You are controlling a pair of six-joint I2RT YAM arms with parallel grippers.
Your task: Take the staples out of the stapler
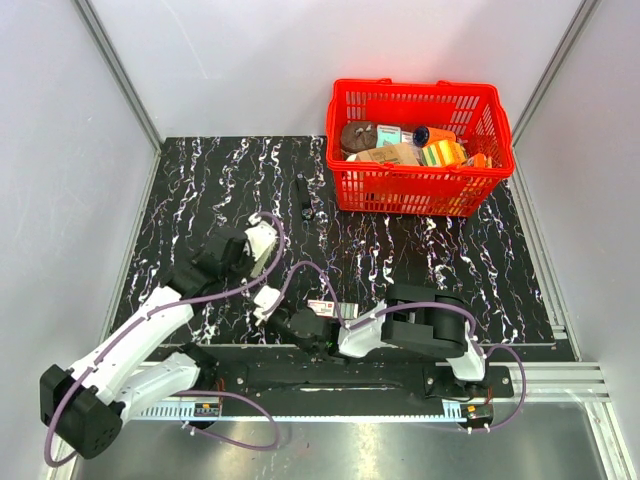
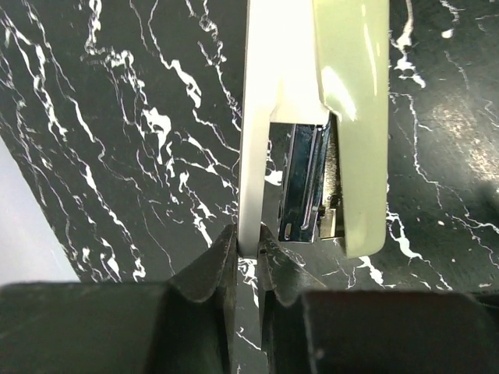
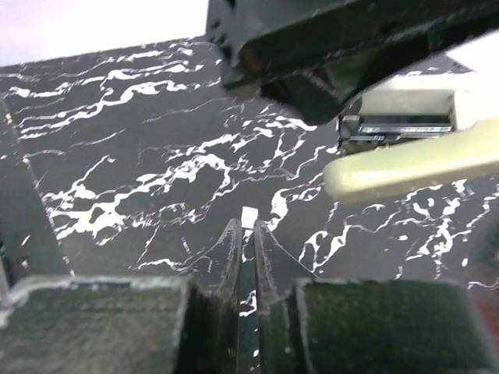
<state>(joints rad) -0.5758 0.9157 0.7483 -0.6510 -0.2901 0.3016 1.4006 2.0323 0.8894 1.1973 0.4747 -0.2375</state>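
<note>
One pale stapler [image 2: 351,117], hinged open with metal magazine [image 2: 304,179] exposed, held over black marbled table [image 1: 400,250] at 9 o'clock from centre. Clamped at its white base edge by left gripper [image 2: 248,249]. Right gripper [image 3: 243,230] at stapler's 5 o'clock, jaws nearly together. Hold stapler steady; approach magazine squarely, pinch gently.

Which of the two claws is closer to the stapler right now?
Left. The left gripper is clamped on the pale edge of the stapler. The right gripper is shut and apart from it, short of the stapler.
</note>
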